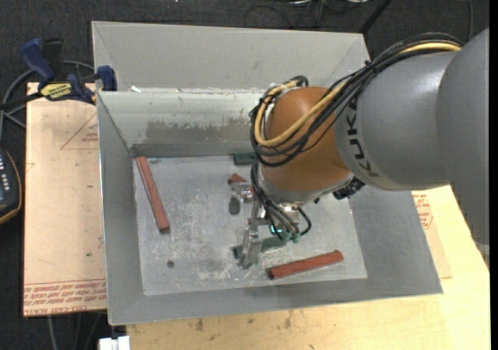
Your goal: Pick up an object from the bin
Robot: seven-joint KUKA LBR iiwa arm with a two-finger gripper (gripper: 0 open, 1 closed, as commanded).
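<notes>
Bin (233, 57): grey metal, floor scuffed; few loose items, no heap.
Gripper (249, 251): lower centre of frame, down near the floor, under the arm's orange cover (299, 138).
Pincer state: cannot tell, spread or pressed together; nothing seen pinched.
Nearest item: red-brown bar (305, 264), lower centre-right of frame, lying flat and slightly tilted, left end just beside the gripper. You'd treat this as the likely pick (my judgement).
Handling, est.: looks stiff, light, straight-edged, prob. wood or plastic; not fragile. Narrow, so grip across the short width. Take it near the middle, else it may swing or tip out. The floor looks matte, so the bar may drag if nudged end-on.
Green bit (278, 239): by the gripper; can't tell if robot part or bin item.
Second bar (152, 193): same colour, left of frame, along the left wall; well apart from the gripper.
Orange scrap (236, 180): centre, small.
Dark green piece (244, 158): at foot of the back wall.
</notes>
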